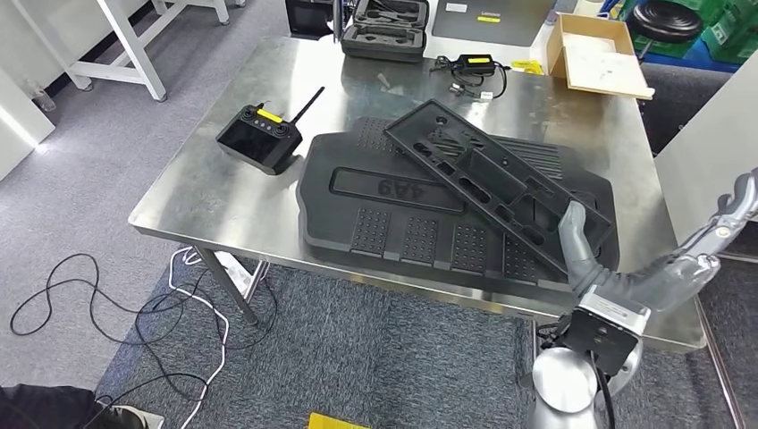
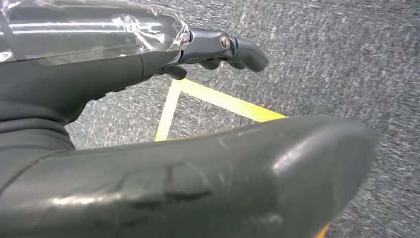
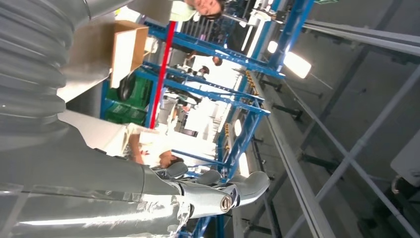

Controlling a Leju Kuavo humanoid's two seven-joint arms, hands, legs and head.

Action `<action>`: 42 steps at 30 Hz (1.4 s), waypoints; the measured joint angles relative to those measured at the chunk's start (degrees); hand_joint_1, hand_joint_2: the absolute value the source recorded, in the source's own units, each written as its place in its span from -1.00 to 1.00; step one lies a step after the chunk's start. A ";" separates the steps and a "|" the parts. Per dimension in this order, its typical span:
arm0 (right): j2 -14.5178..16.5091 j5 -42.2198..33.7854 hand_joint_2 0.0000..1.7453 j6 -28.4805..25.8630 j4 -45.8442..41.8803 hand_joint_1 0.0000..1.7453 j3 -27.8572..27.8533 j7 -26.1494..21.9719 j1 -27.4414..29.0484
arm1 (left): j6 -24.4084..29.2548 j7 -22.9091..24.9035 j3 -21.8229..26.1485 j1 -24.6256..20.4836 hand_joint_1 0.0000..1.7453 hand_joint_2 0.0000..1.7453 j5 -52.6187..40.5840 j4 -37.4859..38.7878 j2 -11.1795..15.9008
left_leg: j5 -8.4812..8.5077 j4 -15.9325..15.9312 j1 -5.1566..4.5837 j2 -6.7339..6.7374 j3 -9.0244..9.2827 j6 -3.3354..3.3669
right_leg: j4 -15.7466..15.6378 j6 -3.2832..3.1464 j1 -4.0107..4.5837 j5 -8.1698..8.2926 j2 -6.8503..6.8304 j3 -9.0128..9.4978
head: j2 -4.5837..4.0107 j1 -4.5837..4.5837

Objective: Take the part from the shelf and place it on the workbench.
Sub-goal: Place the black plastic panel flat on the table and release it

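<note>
On the steel workbench (image 1: 223,201) lies a large black moulded panel (image 1: 402,219) marked 4A9. A long black frame part (image 1: 492,174) rests slantwise on top of it. My right hand (image 1: 639,273) hovers at the bench's near right corner, just past the frame's near end. Its thumb is raised, its fingers (image 1: 737,201) are spread out to the right, and it holds nothing. The right wrist view shows the same hand (image 3: 198,191) with straight fingers and nothing in it. My left hand (image 2: 163,124) hangs over grey carpet, its fingers (image 2: 233,49) loose around nothing.
A black remote with an antenna (image 1: 261,136) sits at the bench's left. At the back are a black case (image 1: 384,31), a charger with cable (image 1: 474,70) and a cardboard box (image 1: 594,54). Cables (image 1: 134,304) trail on the floor. Blue racking (image 3: 237,54) stands behind.
</note>
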 joint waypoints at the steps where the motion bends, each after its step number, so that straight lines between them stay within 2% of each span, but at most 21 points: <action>1: 0.01 0.09 1.00 0.00 0.02 -1.00 -0.08 0.17 0.08 | 0.00 -0.05 0.00 0.00 -1.00 -1.00 0.03 0.02 0.00 | 0.15 0.23 -0.02 0.00 -0.39 -0.04 | -2.12 -0.11 0.01 1.34 0.00 1.72 | 0.00 0.01; 3: 0.02 0.46 1.00 0.00 0.04 -1.00 -0.17 0.70 0.11 | 0.00 -0.13 0.00 -0.01 -1.00 -1.00 0.08 0.05 -0.01 | 0.33 0.70 -0.06 -0.01 -0.95 -0.24 | -10.17 -0.56 0.12 4.28 0.00 6.86 | 0.00 0.05; 5: 0.02 1.04 1.00 0.00 0.05 -1.00 -0.22 1.39 0.15 | 0.01 -0.18 0.00 -0.04 -1.00 -1.00 0.16 0.06 -0.03 | 0.66 1.01 -0.13 -0.01 -1.36 -0.75 | -15.72 -0.93 0.43 5.35 0.02 9.85 | 0.00 0.08; 7: 0.04 1.54 1.00 0.00 0.13 -1.00 -0.30 2.19 0.30 | 0.03 -0.25 0.00 -0.04 -1.00 -1.00 0.32 0.07 -0.07 | 1.15 1.02 -0.13 -0.02 -1.56 -1.50 | -16.74 -1.23 0.69 5.51 0.05 9.92 | 0.00 0.04; 9: 0.16 1.72 1.00 0.00 0.32 -1.00 -0.38 2.70 0.52 | 0.07 -0.29 0.00 -0.01 -1.00 -1.00 0.51 0.07 -0.10 | 0.76 1.54 -0.11 -0.14 -1.80 -2.16 | -17.25 -1.89 0.32 6.21 -0.15 9.59 | 0.00 -0.01; 11: 0.31 1.62 1.00 0.00 0.64 -1.00 -0.48 2.54 0.72 | 0.15 -0.30 0.00 0.01 -1.00 -1.00 0.73 0.08 -0.11 | -2.52 5.33 0.00 -0.29 -3.29 -2.77 | -17.63 -2.61 -0.11 7.06 -0.39 8.94 | 0.00 -0.46; 13: 0.41 1.38 1.00 0.00 1.08 -1.00 -0.60 1.96 0.98 | 0.20 -0.29 0.00 0.09 -1.00 -1.00 0.98 0.09 -0.11 | -7.00 12.40 0.27 -0.31 -5.78 -3.33 | -17.44 -2.88 -0.09 7.60 -0.49 7.96 | 0.00 -0.98; 14: 0.45 1.28 1.00 0.00 1.32 -1.00 -0.67 1.68 1.13 | 0.22 -0.28 0.00 0.14 -1.00 -1.00 1.11 0.09 -0.11 | -8.14 15.19 0.40 -0.30 -6.50 -3.53 | -17.28 -2.84 -0.09 7.81 -0.54 7.49 | 0.00 -1.09; 15: 0.47 1.22 1.00 0.00 1.56 -1.00 -0.74 1.48 1.26 | 0.25 -0.28 0.00 0.19 -1.00 -1.00 1.20 0.09 -0.11 | -8.15 16.20 0.50 -0.29 -6.31 -3.68 | -17.06 -2.78 -0.10 7.97 -0.58 7.05 | 0.00 -1.11; 17: 0.49 1.20 1.00 0.00 1.96 -1.00 -0.87 1.26 1.40 | 0.31 -0.28 0.00 0.22 -1.00 -1.00 1.31 0.09 -0.11 | -5.47 11.65 0.70 -0.28 -2.76 -3.79 | -16.39 -2.59 -0.22 8.13 -0.59 6.29 | 0.00 -1.16; 19: 0.55 1.20 1.00 0.00 2.19 -1.00 -0.97 1.19 1.44 | 0.34 -0.28 0.00 0.16 -1.00 -1.00 1.36 0.09 -0.11 | -3.35 4.02 0.75 -0.40 1.69 -3.63 | -15.67 -2.21 -0.25 8.17 -0.55 5.68 | 0.00 -1.19; 20: 0.57 1.22 1.00 0.00 2.27 -1.00 -1.00 1.19 1.45 | 0.34 -0.28 0.00 0.14 -1.00 -1.00 1.38 0.09 -0.11 | -2.93 1.76 0.67 -0.51 2.82 -3.43 | -15.43 -1.88 -0.21 8.27 -0.52 5.49 | 0.00 -1.18; 24: 0.56 1.39 1.00 0.00 2.54 -1.00 -1.08 1.50 1.50 | 0.37 -0.28 0.02 0.17 -1.00 -1.00 1.68 0.09 -0.13 | -2.37 0.65 0.47 -0.57 2.33 -1.98 | -14.92 -0.43 -0.18 8.46 -0.33 4.87 | 0.00 -1.12; 26: 0.55 1.52 1.00 -0.01 2.63 -1.00 -1.12 1.77 1.58 | 0.38 -0.29 0.02 0.13 -1.00 -1.00 1.75 0.09 -0.14 | -1.63 0.36 0.59 -0.36 1.59 -0.88 | -11.69 -0.06 -0.32 5.49 -0.24 3.50 | 0.00 -0.83; 29: 0.54 1.60 1.00 -0.01 2.75 -1.00 -1.19 1.99 1.73 | 0.39 -0.29 0.02 0.15 -1.00 -1.00 1.75 0.09 -0.17 | -0.63 0.47 0.24 -0.16 0.11 -0.12 | -1.16 0.29 -0.38 -0.86 -0.20 -0.15 | 0.00 -0.44; 31: 0.54 1.63 1.00 0.00 2.85 -1.00 -1.24 2.11 1.89 | 0.39 -0.28 0.02 0.19 -1.00 -1.00 1.75 0.10 -0.17 | -0.14 0.70 0.00 -0.09 -0.75 -0.10 | 0.53 0.22 -0.36 -0.75 -0.20 0.37 | 0.00 -0.44; 34: 0.54 1.83 1.00 0.00 2.93 -1.00 -1.28 2.44 2.03 | 0.39 -0.30 0.02 0.19 -1.00 -1.00 1.75 0.11 -0.19 | 0.26 1.20 -0.17 -0.10 -1.51 -0.39 | -10.46 -0.54 -0.14 3.72 -0.19 7.61 | 0.00 -0.44; 36: 0.54 2.00 1.00 -0.01 2.93 -1.00 -1.31 2.86 2.08 | 0.39 -0.32 0.02 0.16 -1.00 -1.00 1.74 0.11 -0.21 | 0.67 1.40 -0.17 -0.09 -1.78 -0.98 | -15.99 -0.90 0.28 4.67 -0.10 10.56 | 0.00 -0.45; 39: 0.55 2.13 1.00 -0.02 2.92 -1.00 -1.37 3.40 2.21 | 0.39 -0.33 0.02 0.17 -1.00 -1.00 1.74 0.11 -0.28 | 1.19 1.47 -0.09 -0.15 -1.99 -2.13 | -17.16 -1.51 0.42 5.29 -0.11 10.37 | 0.00 -0.43; 40: 0.56 2.17 1.00 -0.02 2.92 -1.00 -1.38 3.50 2.25 | 0.40 -0.32 0.02 0.17 -1.00 -1.00 1.74 0.11 -0.30 | 0.44 2.18 -0.07 -0.22 -2.31 -2.47 | -17.36 -1.89 0.26 5.74 -0.19 10.12 | 0.00 -0.52; 42: 0.58 2.24 1.00 -0.02 2.92 -1.00 -1.39 3.73 2.33 | 0.40 -0.31 0.02 0.18 -1.00 -1.00 1.75 0.11 -0.31 | -3.40 6.72 0.11 -0.35 -4.00 -3.05 | -17.61 -2.51 -0.01 6.57 -0.40 9.35 | 0.00 -0.94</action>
